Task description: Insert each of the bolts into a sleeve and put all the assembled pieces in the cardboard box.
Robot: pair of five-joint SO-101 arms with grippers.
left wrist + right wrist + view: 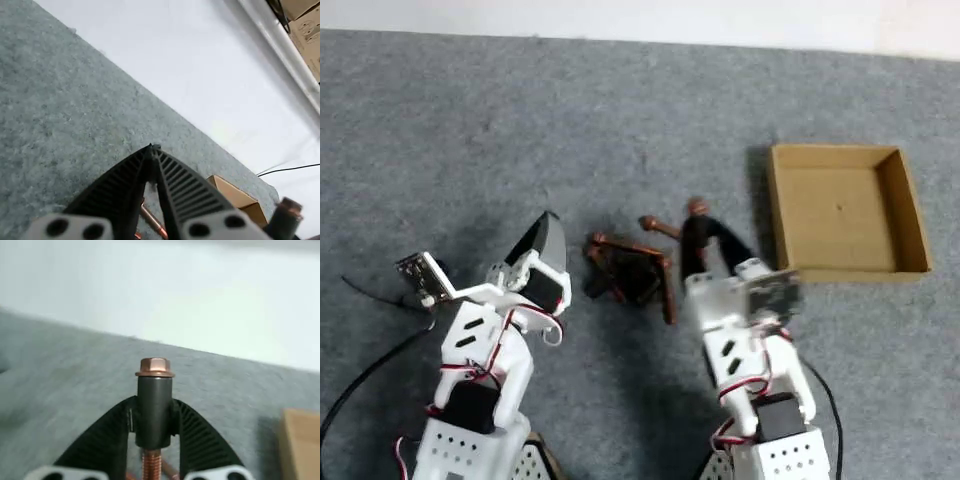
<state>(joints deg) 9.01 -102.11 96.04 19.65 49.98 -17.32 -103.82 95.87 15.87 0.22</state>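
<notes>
My right gripper [154,407] is shut on a dark sleeve [154,390] with a copper bolt [155,367] through it, head up and thread showing below. In the high view this assembled piece [697,210] is held above the carpet, left of the cardboard box [845,210]. A pile of copper bolts and dark sleeves [630,270] lies between the two arms, and one loose bolt [660,227] lies just beyond it. My left gripper [151,148] is shut with nothing in it, raised left of the pile [546,238]. A bolt [152,225] shows beneath its fingers.
The cardboard box [235,197] is open-topped and holds nothing. Grey carpet [520,120] covers the table, with free room at the far side and far left. A black cable [365,295] trails by the left arm's base.
</notes>
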